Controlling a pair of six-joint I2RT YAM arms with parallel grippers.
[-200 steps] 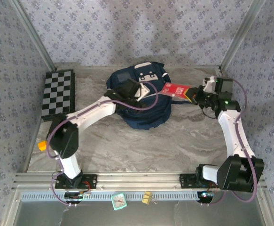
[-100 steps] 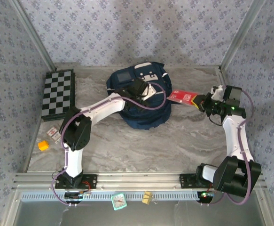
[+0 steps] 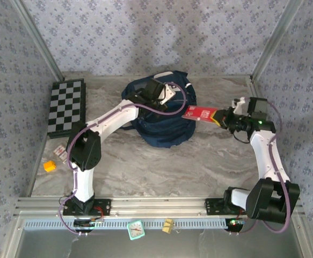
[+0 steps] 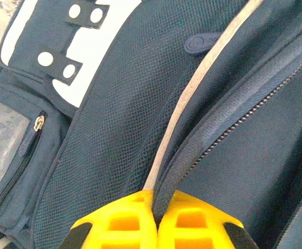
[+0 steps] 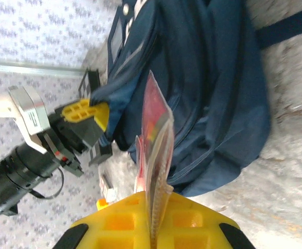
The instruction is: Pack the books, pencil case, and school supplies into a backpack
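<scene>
The large navy-blue fabric backpack (image 3: 164, 128) lies toward the back of the grey marbled bench (image 3: 145, 161), about midway across. My left fingers (image 4: 135, 210) are on its upper part, pinched on a fold of fabric beside the zip. To its right, above the bench, my right fingers (image 5: 130, 215) clamp the small red rectangular packet (image 3: 198, 113), whose free end points at the backpack's side. The black-and-white chequered board (image 3: 66, 107) lies far left, well apart from the backpack. The tiny orange block (image 3: 49, 166) sits nearer me, in front of the board.
</scene>
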